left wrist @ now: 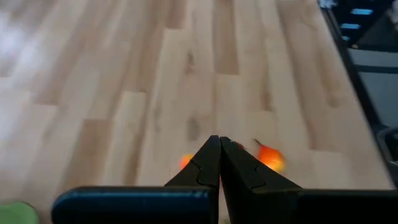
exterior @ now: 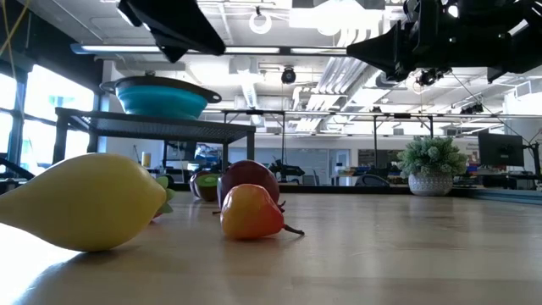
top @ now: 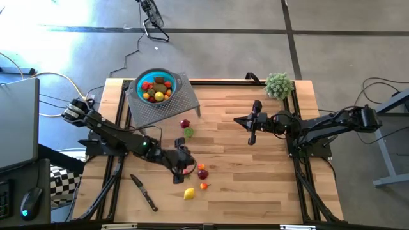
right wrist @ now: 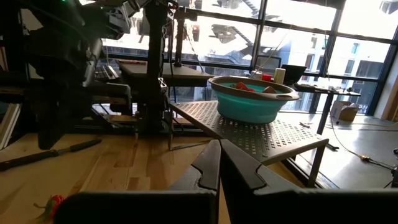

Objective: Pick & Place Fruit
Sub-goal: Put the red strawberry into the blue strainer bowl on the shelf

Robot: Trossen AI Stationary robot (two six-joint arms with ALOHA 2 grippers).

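Near the loose fruit [top: 202,174], the left gripper [top: 181,167] hovers, fingers together; nothing is held. Far right, the right gripper [top: 252,135] waits with fingers together too.

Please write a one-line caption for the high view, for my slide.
Left gripper, shut, over loose fruits on the wooden table; right gripper shut and idle; teal bowl already holds fruit.

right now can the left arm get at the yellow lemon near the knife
Probably yes. The left gripper, shut and empty, hovers close to the yellow lemon, with a red strawberry between. The knife lies off to one side, and the small red-orange fruit sits beside the lemon, not blocking.
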